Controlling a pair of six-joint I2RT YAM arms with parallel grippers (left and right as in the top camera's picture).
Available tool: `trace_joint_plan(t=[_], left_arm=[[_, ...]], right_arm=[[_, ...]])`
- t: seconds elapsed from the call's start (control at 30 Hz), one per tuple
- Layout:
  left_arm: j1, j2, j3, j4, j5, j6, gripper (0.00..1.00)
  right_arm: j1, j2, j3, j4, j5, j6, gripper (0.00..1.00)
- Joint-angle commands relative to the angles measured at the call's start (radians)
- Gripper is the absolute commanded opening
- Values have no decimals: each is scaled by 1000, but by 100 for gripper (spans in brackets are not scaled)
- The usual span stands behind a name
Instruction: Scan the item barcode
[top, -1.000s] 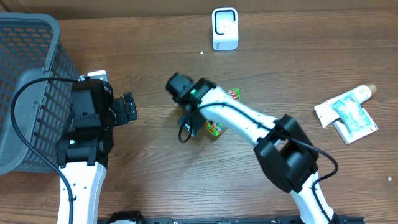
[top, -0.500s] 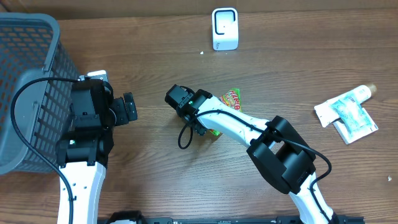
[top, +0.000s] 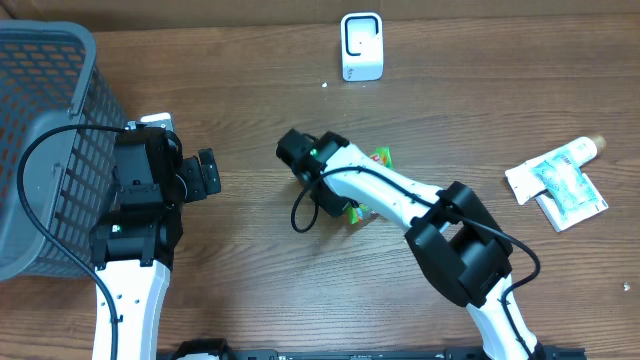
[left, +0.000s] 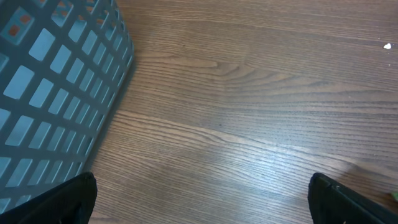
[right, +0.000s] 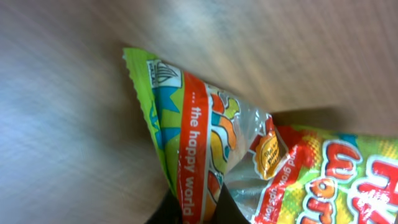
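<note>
Right tool (right: 193, 210) is pinching shut on a corner of the crinkly green-and-orange plastic candy bag (right: 211, 143) at the middle of the brown wooden tabletop (top: 250, 290). Left tool (top: 207, 173) is hanging wide open, empty. Scanning is only beginning: the bag is sitting well apart from the small white box (top: 361, 45), likely the scanner.

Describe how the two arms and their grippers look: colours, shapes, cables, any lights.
Both arms share a build: smooth white links joined by blocky black joint housings. The left arm carries a thin black cable arching in a wide loop. The right arm has a black cable along its white link and a small green light near the wrist. The left gripper and right gripper are black.
</note>
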Motion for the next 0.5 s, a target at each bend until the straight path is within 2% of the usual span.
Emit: trace_joint_plan(t=[0.0,0.1,0.27,0.33,0.47], left_arm=[[4,-6,3,3,-9,14,100],[4,-6,3,3,-9,14,100],[4,-6,3,3,-9,14,100],[4,-6,3,3,-9,14,100],[4,-6,3,3,-9,14,100]], right_arm=[[-62,-111,137,-36,-367,3,4],[-134,-157,198,-58,-663,13,4],[-276,-175,195,-24,-1354,63,4],[-320,-173,162,-3,-1548,62,4],[-369,-166,42,67,-1794,63,4]])
